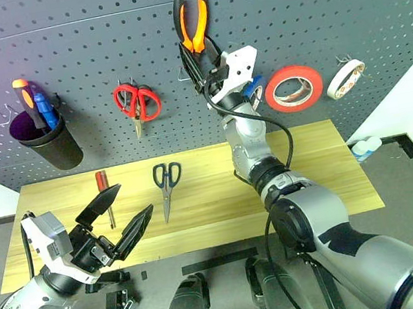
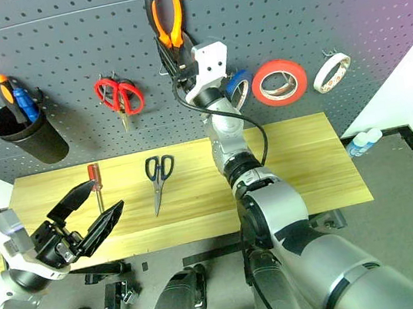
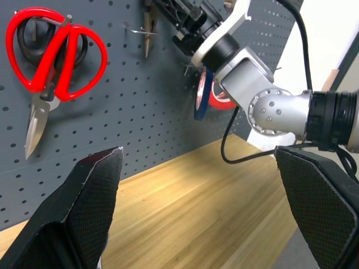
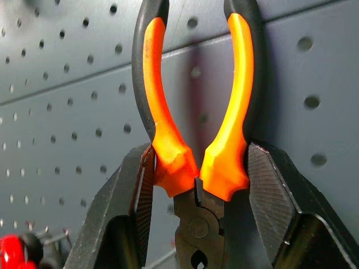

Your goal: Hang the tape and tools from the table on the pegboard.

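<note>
The right gripper (image 1: 195,55) is reaching up against the dark grey perforated pegboard (image 1: 82,49), its two black fingers (image 4: 132,196) pinching the orange-and-black-handled pliers (image 1: 193,20) just below the handles, which are pointing upward against the panel. Just right of that gripper, the thin blue roll of tape (image 1: 257,91) is hanging on the board, partly hidden behind the wrist. Further right, a larger red roll of tape (image 1: 294,87) and a white roll (image 1: 346,78) are hanging too.

The left gripper (image 1: 120,214) is hovering over the near left edge of the light yellowish plank table (image 1: 316,161), its jaws spread wide and holding nothing.

On the tabletop, the small red-handled screwdriver (image 1: 104,191) is lying towards the left, just beyond the left gripper. The black-handled scissors (image 1: 167,183) are lying a little to its right, handles towards the board and blades pointing to the near edge.

On the board's left side, a black cup (image 1: 47,139) is holding an orange screwdriver (image 1: 26,100) and a blue one (image 1: 44,109). Red-handled scissors (image 1: 136,103) are hanging between the cup and the pliers, blades pointing down.
</note>
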Robot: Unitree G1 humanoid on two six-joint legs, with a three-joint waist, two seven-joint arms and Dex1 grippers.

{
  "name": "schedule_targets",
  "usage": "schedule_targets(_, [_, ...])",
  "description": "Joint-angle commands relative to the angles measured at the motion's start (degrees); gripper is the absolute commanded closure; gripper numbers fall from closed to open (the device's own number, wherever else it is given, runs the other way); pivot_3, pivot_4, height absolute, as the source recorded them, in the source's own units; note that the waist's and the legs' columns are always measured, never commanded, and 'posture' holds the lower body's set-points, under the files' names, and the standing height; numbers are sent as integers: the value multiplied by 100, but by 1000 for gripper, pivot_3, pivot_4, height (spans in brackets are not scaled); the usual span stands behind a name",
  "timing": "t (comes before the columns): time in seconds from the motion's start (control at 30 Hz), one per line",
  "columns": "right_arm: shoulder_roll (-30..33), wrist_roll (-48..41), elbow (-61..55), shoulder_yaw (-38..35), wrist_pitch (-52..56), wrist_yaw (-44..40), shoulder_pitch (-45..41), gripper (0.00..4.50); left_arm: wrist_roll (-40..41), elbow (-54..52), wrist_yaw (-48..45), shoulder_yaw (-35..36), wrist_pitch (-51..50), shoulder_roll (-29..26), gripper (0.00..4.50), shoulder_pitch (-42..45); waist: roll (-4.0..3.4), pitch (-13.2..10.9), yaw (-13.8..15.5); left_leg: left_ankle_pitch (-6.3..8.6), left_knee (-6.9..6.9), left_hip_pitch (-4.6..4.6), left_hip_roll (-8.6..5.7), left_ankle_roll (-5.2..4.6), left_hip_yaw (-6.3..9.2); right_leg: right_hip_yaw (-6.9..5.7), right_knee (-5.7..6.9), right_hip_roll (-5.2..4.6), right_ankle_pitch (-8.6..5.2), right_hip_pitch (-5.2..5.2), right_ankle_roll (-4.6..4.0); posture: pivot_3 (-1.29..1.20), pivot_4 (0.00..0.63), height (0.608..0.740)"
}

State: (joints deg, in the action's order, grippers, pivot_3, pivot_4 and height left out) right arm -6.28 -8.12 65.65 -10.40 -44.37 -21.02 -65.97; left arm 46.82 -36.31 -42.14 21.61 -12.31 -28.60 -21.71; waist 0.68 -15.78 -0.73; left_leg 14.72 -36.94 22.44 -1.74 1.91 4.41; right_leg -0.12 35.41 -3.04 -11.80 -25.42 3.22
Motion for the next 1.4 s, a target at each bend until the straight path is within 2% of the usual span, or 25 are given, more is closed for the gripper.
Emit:
schedule_targets(0.03, [-64,187,-120,213,-259,-59,15,2452,33,-123,2,87,54,-16,0,3,0,-9,-2,0,1,1,2,0,0,0,-3,3,0,0,0,151,284,740])
schedule_targets(0.23, [-32,245,32,290,17,-74,167,2452,4,-86,24,66,46,-12,0,80,0,-13,5,2,16,1,14,-2,0,-1,-13,16,-3,-4,-6,152,281,740])
schedule_targets(0.3, [-28,144,62,240,206,-237,172,1709,0,-78,19,65,43,-14,0,87,0,-13,-2,2,23,1,16,-2,0,-1,-16,17,-3,-5,-8,152,278,740])
schedule_targets(0.33, [2,222,87,270,256,-122,165,1515,0,-72,25,66,41,-14,0,101,0,-13,-1,2,26,1,18,-2,-2,-1,-16,18,-3,-7,-8,152,276,740])
schedule_targets(0.47, [61,358,88,294,192,176,123,173,-18,-40,41,45,40,-1,0,151,0,-13,4,2,29,-2,25,-2,-2,-1,-15,24,-2,-7,-13,151,272,740])
schedule_targets(0.5, [58,353,82,301,187,158,117,38,-29,-36,40,37,46,5,0,153,0,-13,6,2,27,-2,27,-1,-1,-1,-15,25,0,-7,-18,151,271,740])
schedule_targets(0.73, [74,402,-37,335,-138,292,163,38,-64,12,74,-15,57,20,0,256,0,-13,5,1,3,-1,42,-1,-1,-1,-15,38,0,-2,-18,147,262,740])
schedule_targets(1.0, [2,121,-640,338,-932,-5,478,38,-105,12,70,-26,81,42,0,288,0,-13,3,2,22,1,42,-2,-6,-2,-24,42,10,-6,-33,143,258,740])
schedule_targets(1.17, [-18,-224,-1547,417,-996,-309,780,38,-135,98,35,-61,95,59,0,388,0,-13,5,2,25,-1,44,-2,-4,-2,-23,40,11,-7,-33,129,250,740])
schedule_targets(1.4, [440,-8,-2694,419,-341,152,1369,38,-266,325,-38,-186,182,103,0,639,5,-10,18,2,24,-1,44,-1,-6,-2,-24,41,11,-6,-34,97,232,740])
